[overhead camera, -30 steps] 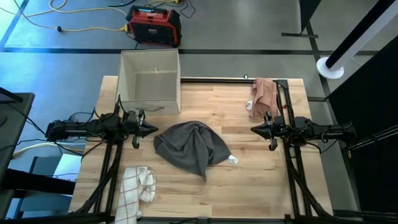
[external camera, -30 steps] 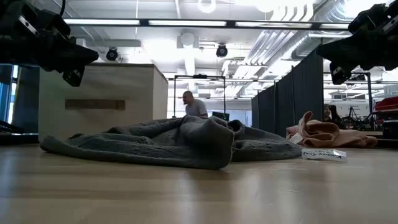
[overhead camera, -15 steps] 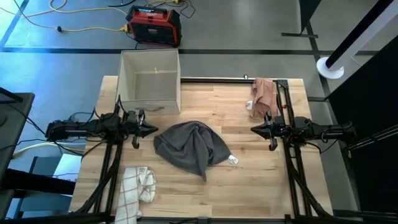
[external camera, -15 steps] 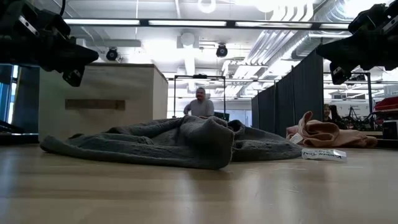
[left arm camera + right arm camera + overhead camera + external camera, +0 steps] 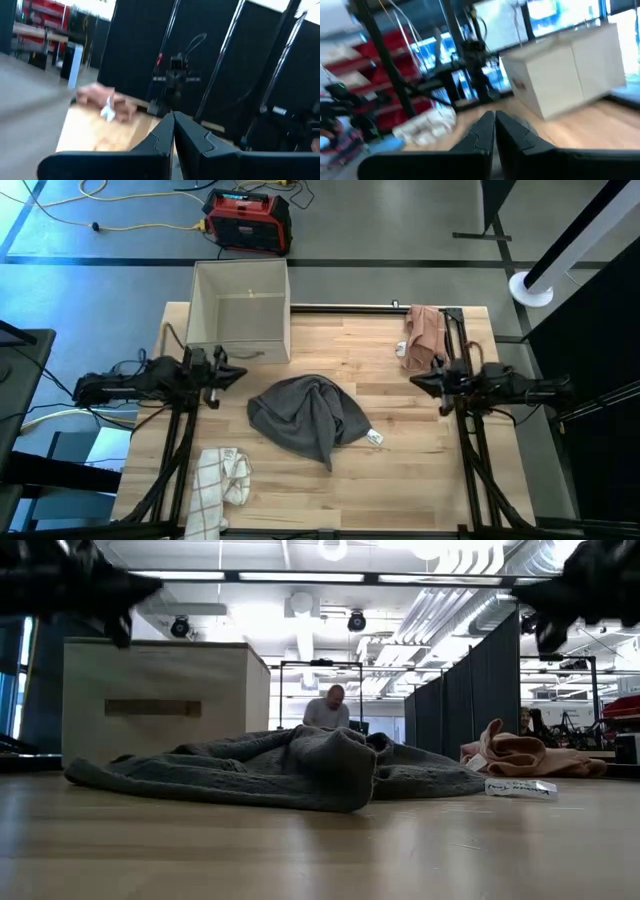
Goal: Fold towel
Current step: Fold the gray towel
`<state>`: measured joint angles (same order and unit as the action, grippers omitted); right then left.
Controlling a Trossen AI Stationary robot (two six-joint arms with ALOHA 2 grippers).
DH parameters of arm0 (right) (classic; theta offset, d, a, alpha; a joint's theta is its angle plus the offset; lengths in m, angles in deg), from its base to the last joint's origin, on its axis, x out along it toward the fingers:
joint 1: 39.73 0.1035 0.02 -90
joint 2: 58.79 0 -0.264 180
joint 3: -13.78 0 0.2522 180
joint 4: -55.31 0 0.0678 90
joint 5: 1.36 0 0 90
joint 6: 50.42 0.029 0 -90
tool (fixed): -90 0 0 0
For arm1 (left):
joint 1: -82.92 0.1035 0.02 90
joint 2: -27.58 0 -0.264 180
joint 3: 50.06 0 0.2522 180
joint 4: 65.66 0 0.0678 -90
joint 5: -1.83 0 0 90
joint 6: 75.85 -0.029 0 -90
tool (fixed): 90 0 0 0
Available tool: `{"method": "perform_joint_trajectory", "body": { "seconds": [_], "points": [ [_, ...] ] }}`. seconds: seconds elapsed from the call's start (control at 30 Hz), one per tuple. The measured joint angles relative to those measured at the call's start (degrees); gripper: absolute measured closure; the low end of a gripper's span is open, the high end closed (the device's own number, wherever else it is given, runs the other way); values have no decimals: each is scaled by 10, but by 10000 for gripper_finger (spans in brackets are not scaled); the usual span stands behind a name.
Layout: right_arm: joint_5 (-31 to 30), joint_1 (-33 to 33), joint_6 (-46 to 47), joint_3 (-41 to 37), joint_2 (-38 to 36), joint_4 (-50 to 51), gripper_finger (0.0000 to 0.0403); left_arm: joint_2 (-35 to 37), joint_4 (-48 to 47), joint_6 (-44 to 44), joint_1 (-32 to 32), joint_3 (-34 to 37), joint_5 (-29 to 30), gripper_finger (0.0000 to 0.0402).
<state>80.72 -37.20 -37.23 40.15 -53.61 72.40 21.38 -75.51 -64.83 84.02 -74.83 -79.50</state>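
A grey towel [image 5: 305, 418] lies in a crumpled heap on the middle of the wooden table [image 5: 400, 480]; the low view shows the towel [image 5: 260, 770] resting flat on its underside. My left gripper [image 5: 243, 373] hovers to the towel's left, shut, with its fingertips together in the left wrist view [image 5: 173, 116]. My right gripper [image 5: 413, 381] hovers to the towel's right, also shut [image 5: 494, 114]. Both point toward the table's middle and touch nothing.
A white open box [image 5: 240, 310] stands at the far left. A pink cloth [image 5: 425, 330] lies at the far right and a white checked cloth [image 5: 220, 480] at the near left. A small white tag [image 5: 375, 437] lies by the towel's right edge.
Both grippers have risen and drawn back from the towel, the left toward the far and left edges, the right toward the far and right edges. The towel has stayed where it was.
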Motion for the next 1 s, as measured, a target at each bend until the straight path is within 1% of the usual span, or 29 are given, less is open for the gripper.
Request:
{"method": "perform_joint_trajectory", "body": {
  "seconds": [0.23, 0.3, 0.37, 0.53, 0.63, 0.77, 0.83, 1.0],
  "points": [
    [-25, 0, -43, 189, 77, 72, 400, -50, -47, -60, 0, -150, 48, 397],
    [-36, 0, -52, 265, 132, 100, 400, -88, -85, -62, 0, -214, 90, 397],
    [-36, 0, -60, 345, 193, 131, 400, -133, -119, -72, 0, -281, 118, 397],
    [-27, 0, -57, 547, 349, 189, 400, -242, -202, -106, 0, -443, 125, 397],
    [-13, 0, -62, 655, 424, 211, 400, -284, -252, -101, 0, -518, 125, 397],
    [-6, 0, -74, 763, 495, 237, 400, -301, -264, -98, 0, -570, 120, 397],
    [-6, 0, -56, 802, 521, 239, 400, -301, -263, -98, 0, -581, 120, 397],
    [-6, 0, -11, 844, 554, 236, 400, -292, -263, -97, 0, -585, 119, 397]
  ]
}}
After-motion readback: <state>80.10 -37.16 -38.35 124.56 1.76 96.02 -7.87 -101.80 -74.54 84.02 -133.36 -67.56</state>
